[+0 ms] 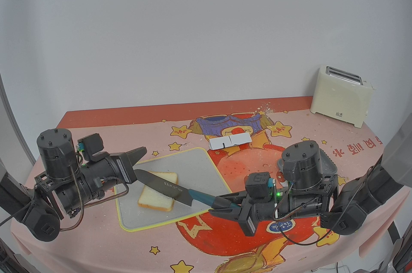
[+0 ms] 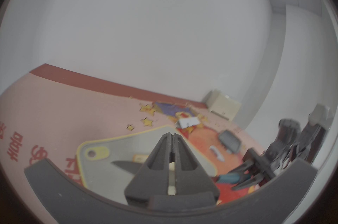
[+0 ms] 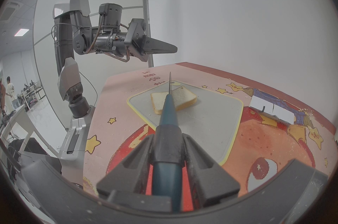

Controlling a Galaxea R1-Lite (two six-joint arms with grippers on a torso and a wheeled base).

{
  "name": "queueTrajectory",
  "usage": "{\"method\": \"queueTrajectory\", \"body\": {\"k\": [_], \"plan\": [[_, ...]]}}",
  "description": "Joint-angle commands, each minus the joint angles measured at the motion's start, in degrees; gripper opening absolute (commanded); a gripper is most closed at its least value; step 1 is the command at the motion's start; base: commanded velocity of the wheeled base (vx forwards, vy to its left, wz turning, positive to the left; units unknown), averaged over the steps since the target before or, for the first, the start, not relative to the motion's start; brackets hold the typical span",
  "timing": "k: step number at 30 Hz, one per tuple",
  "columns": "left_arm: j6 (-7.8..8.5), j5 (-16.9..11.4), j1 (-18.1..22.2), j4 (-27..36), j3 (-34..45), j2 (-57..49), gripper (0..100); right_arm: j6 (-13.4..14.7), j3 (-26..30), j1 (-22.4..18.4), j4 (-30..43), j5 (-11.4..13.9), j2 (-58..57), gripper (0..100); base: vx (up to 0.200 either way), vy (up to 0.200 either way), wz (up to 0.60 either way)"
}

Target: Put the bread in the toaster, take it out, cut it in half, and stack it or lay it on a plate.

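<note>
My right gripper [image 1: 221,205] is clamped on the teal handle of the kitchen knife [image 1: 176,191], its fingers [image 3: 206,164] pressed to either side of the grip. The dark blade runs out from it toward my left, edge down, and crosses the slice of bread [image 1: 155,201] on a diagonal (I cannot tell whether it has bitten into the crumb). The slice lies flat on the left half of the grey, yellow-rimmed cutting board [image 1: 195,166], which sits on the pink cartoon-print table [image 1: 107,123].

My left gripper [image 1: 139,153] hangs in the air above the board's left edge, just beside the knife tip, its two fingers [image 2: 181,150] pressed together on nothing.

Past the board's far corner lies a small white card [image 1: 230,140]. A dark grey plate [image 2: 229,140] sits on the table behind my right wrist. The cream toaster [image 1: 341,95] stands at the far right corner, well apart from the board
</note>
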Motion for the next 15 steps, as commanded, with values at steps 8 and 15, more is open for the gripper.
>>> {"method": "queueTrajectory", "body": {"k": [8, 15], "plan": [[10.47, 8.43, -0.07, 18.06, -5.44, -4.35, 0, -0.04, 0.09, 0.36, -0.07, -0.89, 0.11, 0, 0.000, 0.000, 0.00], [10.29, 8.17, -0.16, 17.97, -5.17, -4.08, 0, -0.04, 0.09, 0.36, -0.16, -0.89, 0.11, 0, 0.000, 0.000, 0.00]]}}
